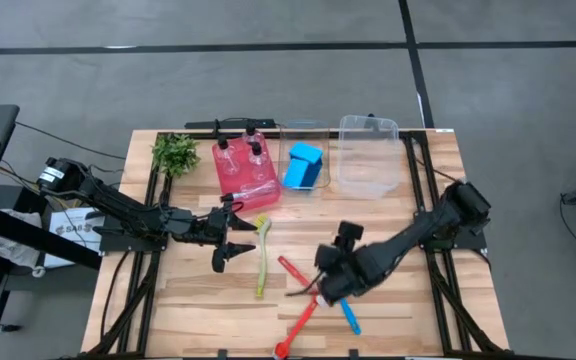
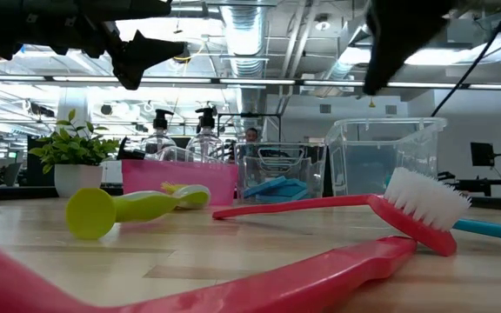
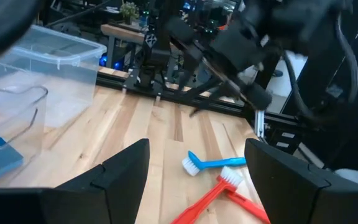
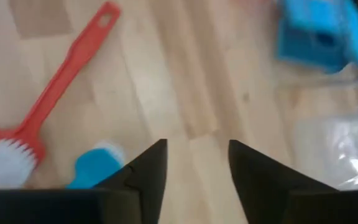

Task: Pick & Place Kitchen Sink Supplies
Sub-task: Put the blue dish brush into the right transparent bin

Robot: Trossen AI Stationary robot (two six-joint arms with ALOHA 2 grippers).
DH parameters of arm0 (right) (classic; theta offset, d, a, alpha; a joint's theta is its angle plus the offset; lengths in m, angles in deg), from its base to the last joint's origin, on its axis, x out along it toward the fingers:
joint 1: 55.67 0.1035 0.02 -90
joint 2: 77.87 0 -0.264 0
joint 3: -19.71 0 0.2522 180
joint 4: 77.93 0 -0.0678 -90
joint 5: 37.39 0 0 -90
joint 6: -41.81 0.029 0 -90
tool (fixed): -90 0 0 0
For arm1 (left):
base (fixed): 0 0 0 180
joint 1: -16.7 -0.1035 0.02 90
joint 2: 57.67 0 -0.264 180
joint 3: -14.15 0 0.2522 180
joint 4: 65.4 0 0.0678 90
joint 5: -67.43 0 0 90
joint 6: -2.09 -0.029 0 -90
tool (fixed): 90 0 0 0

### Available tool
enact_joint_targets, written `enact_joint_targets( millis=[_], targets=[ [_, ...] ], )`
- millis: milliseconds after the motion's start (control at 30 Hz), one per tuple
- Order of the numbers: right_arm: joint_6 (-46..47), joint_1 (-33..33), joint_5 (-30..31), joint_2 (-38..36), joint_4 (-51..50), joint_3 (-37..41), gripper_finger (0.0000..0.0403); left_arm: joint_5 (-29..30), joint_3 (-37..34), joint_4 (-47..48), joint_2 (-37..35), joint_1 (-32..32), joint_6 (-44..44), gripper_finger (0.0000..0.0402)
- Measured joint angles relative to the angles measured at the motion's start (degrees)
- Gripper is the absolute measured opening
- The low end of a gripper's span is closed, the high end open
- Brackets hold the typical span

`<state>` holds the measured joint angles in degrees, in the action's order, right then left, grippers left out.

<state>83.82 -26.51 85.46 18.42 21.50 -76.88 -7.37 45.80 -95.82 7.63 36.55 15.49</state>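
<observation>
left gripper point(image 1: 230, 243) hovers above the table near the head end of the yellow-green brush point(image 1: 262, 255), fingers spread wide, nothing held. right gripper point(image 1: 320, 285) sits over the cluster of loose brushes mid-table, fingers parted and empty in its wrist view. three pump bottles point(image 1: 240, 155) already stand in the red bin point(image 1: 245, 184) at the back, blue sponges point(image 1: 304, 165) sit in the small clear bin point(image 1: 304, 130) beside it, and the large clear bin point(image 1: 369, 181) to the right looks empty. still loose on the wood: the yellow-green brush, two red brushes point(image 1: 296, 322) crossing each other and a blue brush point(image 1: 350, 318) just beside them; one red brush handle runs under the right gripper. the brushes look like light stiff plastic with thin smooth handles, so probably easy to lift but apt to pivot or slip if pinched near one end; a grasp across the handle near the middle, fingers square to it, looks safest, and the bristle head is soft and a poor hold. the crossed red pair may drag each other when one is lifted. plant point(image 1: 175, 152) stands at the back left corner, well clear of the work.
</observation>
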Motion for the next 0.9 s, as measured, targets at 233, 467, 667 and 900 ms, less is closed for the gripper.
enact_joint_targets(
  millis=[233,467,667,900],
  targets=[
    [11.1,5.5,-4.3,5.3,0.3,0.0,0.0228,0.1,0.0,-1.3,0.0,1.0,2.0,0.0266],
    [23.6,12.0,-5.8,7.2,3.0,0.0,0.0225,0.2,0.0,-10.4,-0.2,-2.0,1.9,0.0266],
    [31.4,18.0,-1.4,7.2,6.0,0.6,0.0212,-5.5,0.0,-13.4,-0.1,-4.9,2.1,0.0266],
    [37.7,21.5,0.6,7.2,14.5,8.4,0.0211,-17.3,0.0,-13.6,0.6,-1.4,3.6,0.0266]
  ],
)
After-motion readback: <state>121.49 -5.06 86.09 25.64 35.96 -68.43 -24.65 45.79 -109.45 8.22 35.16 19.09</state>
